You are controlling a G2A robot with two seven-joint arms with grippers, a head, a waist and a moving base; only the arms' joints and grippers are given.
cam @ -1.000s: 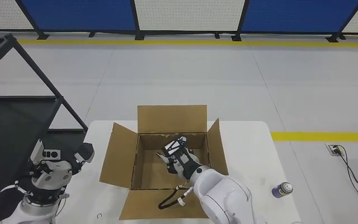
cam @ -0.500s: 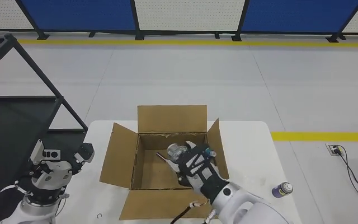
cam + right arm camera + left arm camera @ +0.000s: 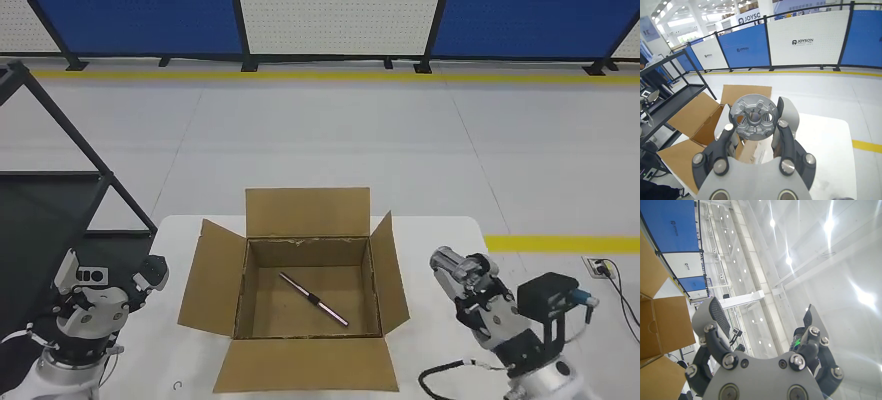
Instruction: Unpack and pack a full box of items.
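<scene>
Brown corrugated cardboard box [image 3: 307, 212] stands in the middle of the white, round-cornered table [image 3: 440, 240], mouth up, all four flaps splayed outward. On its floor lies one thin dark rod [image 3: 314, 299], straight, set diagonally, clear of the walls. Right gripper [image 3: 754, 106]: fingers closed onto a metal part [image 3: 753, 120], one finger on either side of its round body. The part is dull grey cast metal, a short drum with a notched disc face, a bored central hub and round cut-outs around it (ribbed surfaces show through the cut-outs; cannot tell what they are). In the top view it is held above bare table just beside the box's right flap, outside the box. Left gripper [image 3: 761, 313]: spread wide, nothing between the fingers, pointed up at the ceiling. Its pads [image 3: 719, 315] are black with a fine knurled texture. That arm sits at the table's near left corner, apart from the left flap. A black metal-frame rack [image 3: 60, 200] stands on the floor to the left of the table.
</scene>
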